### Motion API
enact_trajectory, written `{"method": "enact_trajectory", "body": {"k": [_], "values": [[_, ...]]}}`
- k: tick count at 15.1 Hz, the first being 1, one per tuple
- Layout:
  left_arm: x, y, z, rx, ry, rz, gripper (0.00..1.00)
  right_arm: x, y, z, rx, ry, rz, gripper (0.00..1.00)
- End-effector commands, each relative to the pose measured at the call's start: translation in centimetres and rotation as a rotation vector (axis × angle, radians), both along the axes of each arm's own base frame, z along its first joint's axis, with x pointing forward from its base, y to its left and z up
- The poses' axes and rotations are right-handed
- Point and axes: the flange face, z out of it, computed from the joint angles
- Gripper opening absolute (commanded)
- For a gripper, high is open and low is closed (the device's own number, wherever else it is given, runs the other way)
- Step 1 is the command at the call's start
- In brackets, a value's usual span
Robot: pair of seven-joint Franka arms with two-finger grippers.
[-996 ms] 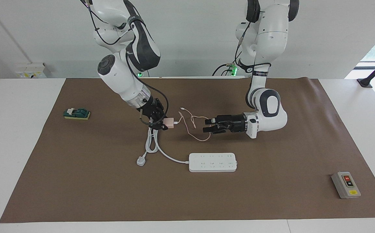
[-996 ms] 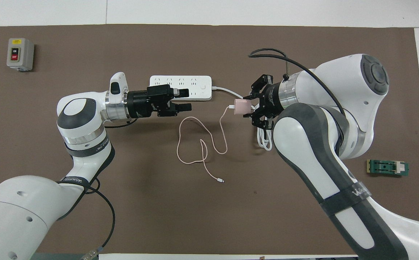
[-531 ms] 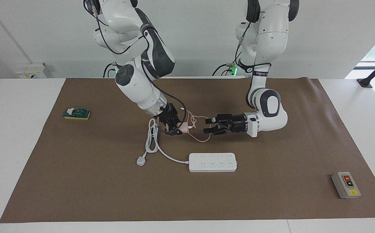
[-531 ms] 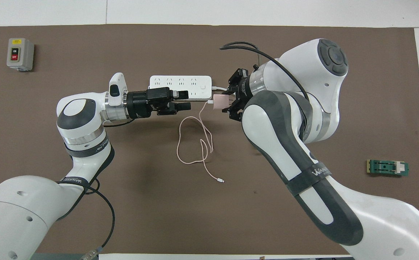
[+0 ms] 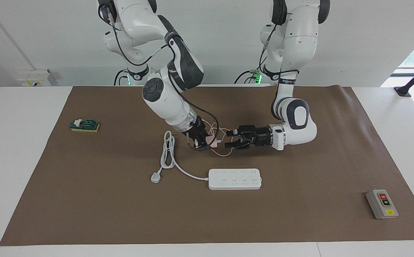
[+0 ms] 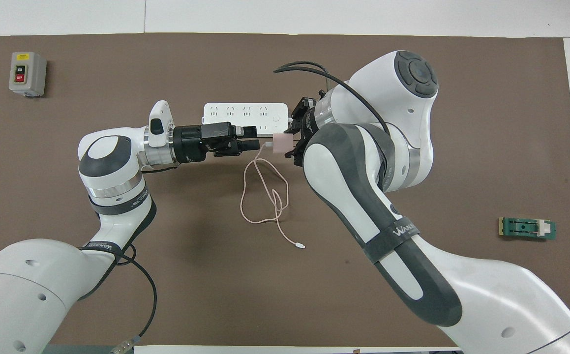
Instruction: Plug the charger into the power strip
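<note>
My right gripper (image 5: 205, 142) is shut on the pale pink charger (image 5: 213, 140) and holds it above the mat, over the spot just nearer to the robots than the power strip (image 5: 234, 179). In the overhead view the charger (image 6: 280, 144) sits at the right gripper (image 6: 291, 143), close to the fingertips of my left gripper (image 6: 254, 137). The left gripper (image 5: 229, 139) is open, level, and points at the charger. The pink cable (image 6: 265, 196) hangs down and loops on the mat, ending in a white connector (image 6: 302, 245). The power strip (image 6: 238, 110) is partly covered by the left gripper.
A white three-pin plug (image 5: 155, 177) with a thick looped cord (image 5: 167, 153) lies toward the right arm's end of the strip. A grey button box (image 5: 382, 203) sits at the left arm's end. A green block (image 5: 84, 125) sits at the right arm's end.
My right gripper has carried the charger toward the left arm's end, up to the left gripper's fingertips, dragging the cable. The left gripper has barely moved.
</note>
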Motion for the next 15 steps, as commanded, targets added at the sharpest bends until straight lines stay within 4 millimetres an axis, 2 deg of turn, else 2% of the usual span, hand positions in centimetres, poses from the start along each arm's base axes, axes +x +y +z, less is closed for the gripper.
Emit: {"method": "enact_trajectory", "body": {"k": [1,4,10,13,15], "values": [[-0.4,-0.1,-0.3,0.003,-0.013,0.016,1.0,-0.1,1.0,0.3,-0.001,0.017,-0.006,0.05],[-0.4,-0.1,-0.3,0.003,-0.013,0.016,1.0,-0.6,1.9,0.3,-0.021,0.02,0.0,0.05],[-0.4,-0.1,-0.7,0.012,-0.017,0.02,1.0,-0.7,1.6,0.0,-0.058,0.029,0.021,0.05],[-1.4,-0.2,-1.8,0.022,-0.023,0.013,1.0,-1.0,2.1,0.2,-0.056,0.029,0.026,0.05],[-1.7,-0.2,-2.1,0.027,-0.021,0.009,1.0,-1.4,3.2,0.4,-0.055,0.026,0.032,0.06]]}}
